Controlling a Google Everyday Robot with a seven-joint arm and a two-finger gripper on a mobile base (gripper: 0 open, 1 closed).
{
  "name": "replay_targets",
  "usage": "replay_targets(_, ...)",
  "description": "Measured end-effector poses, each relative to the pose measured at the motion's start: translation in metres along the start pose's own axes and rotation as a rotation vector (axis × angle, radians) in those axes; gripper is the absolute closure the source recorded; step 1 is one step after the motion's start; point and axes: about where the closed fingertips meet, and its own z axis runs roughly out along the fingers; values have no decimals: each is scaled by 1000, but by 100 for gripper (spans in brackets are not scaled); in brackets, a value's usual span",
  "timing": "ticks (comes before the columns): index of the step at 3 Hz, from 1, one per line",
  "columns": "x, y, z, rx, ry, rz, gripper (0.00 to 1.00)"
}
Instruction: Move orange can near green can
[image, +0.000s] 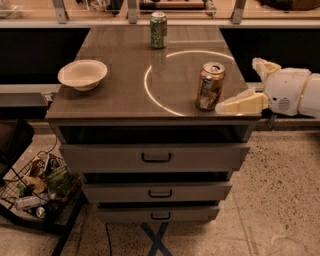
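The orange can (210, 85) stands upright on the right side of the cabinet top, on a bright ring of light. The green can (158, 30) stands upright at the far edge of the top, near the middle. My gripper (238, 84) comes in from the right at the cabinet's right edge, just to the right of the orange can. It is open and empty. Its lower cream finger (242, 104) points left with its tip close to the can's base, and the upper finger (264, 66) is behind it to the right.
A white bowl (82, 74) sits on the left of the brown cabinet top (120, 75). Three drawers with handles (156, 157) are below. A wire basket of clutter (37, 187) stands on the floor at the left. A dark shelf runs behind the cabinet.
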Motion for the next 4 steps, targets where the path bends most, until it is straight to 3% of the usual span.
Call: replay_targets(4, 24, -4, 41, -67, -159, 58, 0)
